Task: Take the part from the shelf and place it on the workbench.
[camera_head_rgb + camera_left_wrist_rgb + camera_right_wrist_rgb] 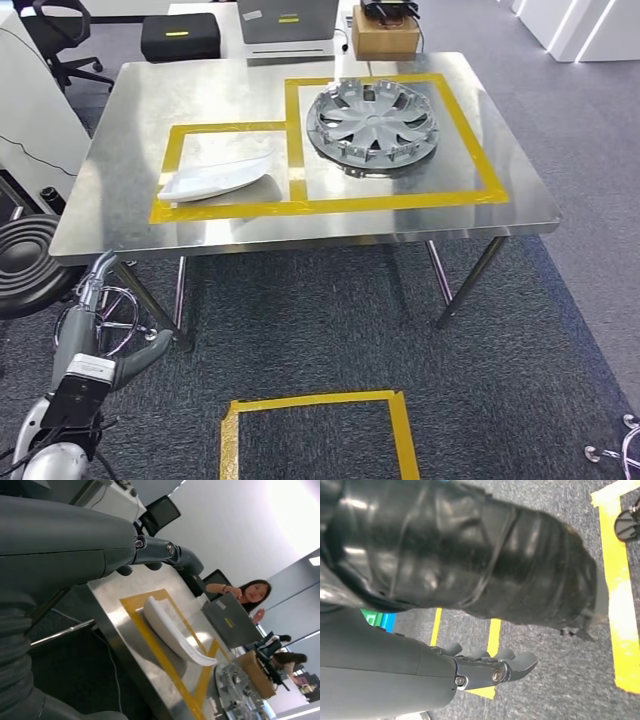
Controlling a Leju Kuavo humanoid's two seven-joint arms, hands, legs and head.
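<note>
The white curved part lies on the steel workbench, inside the left yellow-taped rectangle. A grey hubcap lies in the larger taped rectangle to its right. My left hand is raised at the bench's near left corner, above tabletop height, fingers apart and empty. The left wrist view looks past my left hand at the white part and the hubcap. My right hand hangs over the carpet with its fingers stretched out, holding nothing.
A laptop and a cardboard box stand behind the bench. A person sits beyond it. A black round stool is at the left. A yellow tape square marks the floor in front.
</note>
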